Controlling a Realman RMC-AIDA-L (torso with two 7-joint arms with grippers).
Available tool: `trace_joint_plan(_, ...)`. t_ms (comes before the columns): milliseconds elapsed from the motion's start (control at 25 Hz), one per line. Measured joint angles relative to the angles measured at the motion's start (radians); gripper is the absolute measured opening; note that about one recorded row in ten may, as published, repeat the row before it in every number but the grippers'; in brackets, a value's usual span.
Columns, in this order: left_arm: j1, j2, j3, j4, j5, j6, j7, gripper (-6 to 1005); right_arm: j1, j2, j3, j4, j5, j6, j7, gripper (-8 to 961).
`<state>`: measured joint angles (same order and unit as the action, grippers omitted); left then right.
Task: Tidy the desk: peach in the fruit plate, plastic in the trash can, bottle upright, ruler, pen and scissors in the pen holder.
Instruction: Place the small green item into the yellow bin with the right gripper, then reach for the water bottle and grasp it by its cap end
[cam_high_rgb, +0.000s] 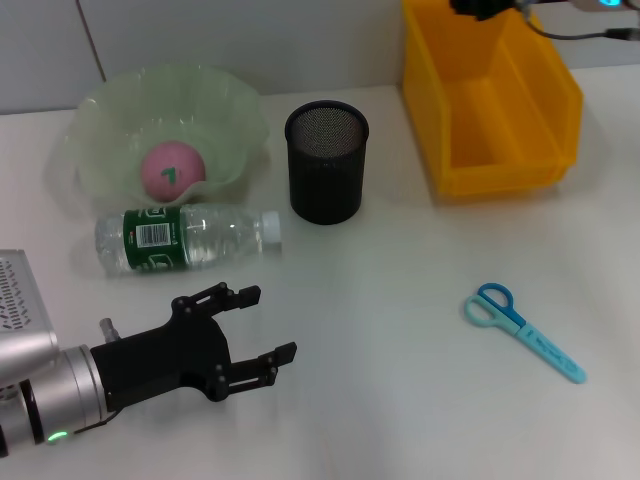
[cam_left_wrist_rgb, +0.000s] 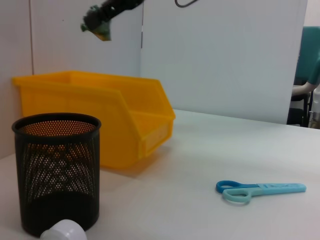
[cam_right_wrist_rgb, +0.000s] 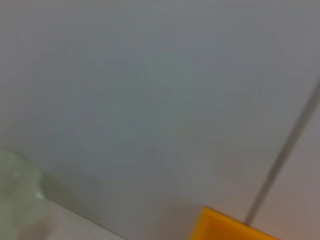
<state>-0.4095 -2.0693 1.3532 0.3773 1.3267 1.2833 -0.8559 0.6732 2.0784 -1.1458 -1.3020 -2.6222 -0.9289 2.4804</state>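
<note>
The left gripper (cam_high_rgb: 262, 331) hovers low over the table (cam_high_rgb: 400, 400), jaws spread wide and holding nothing — the bottle (cam_high_rgb: 185, 238) lies on its side just beyond the fingertips, against the fruit plate (cam_high_rgb: 235, 125) holding the peach (cam_high_rgb: 171, 168). The pen holder (cam_high_rgb: 326, 160) stands just beside the bottle's cap; the scissors (cam_high_rgb: 522, 329) lie well apart. The right gripper (cam_left_wrist_rgb: 99, 21) hangs above the yellow bin (cam_high_rgb: 490, 100) — its jaws cannot be made out. A pale wall stands behind.

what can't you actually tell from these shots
- Right gripper: cut off by the head view's top edge above the yellow bin; in the left wrist view it is far off, holding something green and too small to identify.
- Pen holder contents: mesh and shadow hide the inside in both views.
- Ruler, pen: in no view.
- Bottle: only its cap shows in the left wrist view.
</note>
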Motion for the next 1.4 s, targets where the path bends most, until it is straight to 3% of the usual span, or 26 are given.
trace_joint_plan(160,0.0,0.0,0.003,0.0,0.0,0.001,0.0,795,-0.024,-0.006,0.058,0.027,-0.003,0.016,-0.005,440)
trace_joint_plan(480,-0.001,0.0,0.004,0.0,0.0,-0.001,0.0,794,-0.006,-0.006,0.064,0.162,0.002,0.086,-0.063,443)
trace_joint_plan(680,0.0,0.0,0.0,0.0,0.0,0.001,0.0,792,0.016,-0.005,0.066,0.193,0.009,0.086,-0.07,595)
trace_joint_plan(800,0.001,0.0,0.0,0.0,0.0,0.003,0.0,792,-0.012,-0.003,0.05,0.119,0.05,0.04,-0.091,699)
trace_joint_plan(920,0.007,0.0,-0.001,0.004,0.0,0.014,-0.001,791,-0.089,-0.002,0.038,-0.005,0.254,-0.058,-0.213,809)
trace_joint_plan(960,0.019,0.002,-0.013,0.011,-0.001,0.04,-0.001,791,-0.138,-0.003,0.056,-0.065,0.422,-0.129,-0.302,809)
trace_joint_plan(1000,0.019,0.002,-0.013,0.011,-0.001,0.04,-0.001,791,-0.138,-0.003,0.056,-0.065,0.422,-0.129,-0.302,809)
trace_joint_plan(1120,0.027,0.004,-0.027,0.012,-0.002,0.061,0.0,790,-0.244,-0.002,0.079,-0.159,0.675,-0.264,-0.466,809)
trace_joint_plan(1160,0.029,0.005,-0.03,0.012,-0.002,0.067,0.0,790,-0.325,-0.002,0.082,-0.186,0.799,-0.35,-0.57,809)
trace_joint_plan(1200,0.029,0.005,-0.03,0.012,-0.002,0.067,0.0,790,-0.325,-0.002,0.082,-0.186,0.799,-0.35,-0.57,809)
trace_joint_plan(1280,0.029,0.005,-0.03,0.012,-0.002,0.067,0.0,789,-0.437,-0.002,0.106,-0.136,0.953,-0.485,-0.749,809)
trace_joint_plan(1400,0.032,0.006,-0.038,0.013,-0.002,0.082,0.0,789,-0.478,-0.002,0.149,-0.038,1.015,-0.589,-0.875,809)
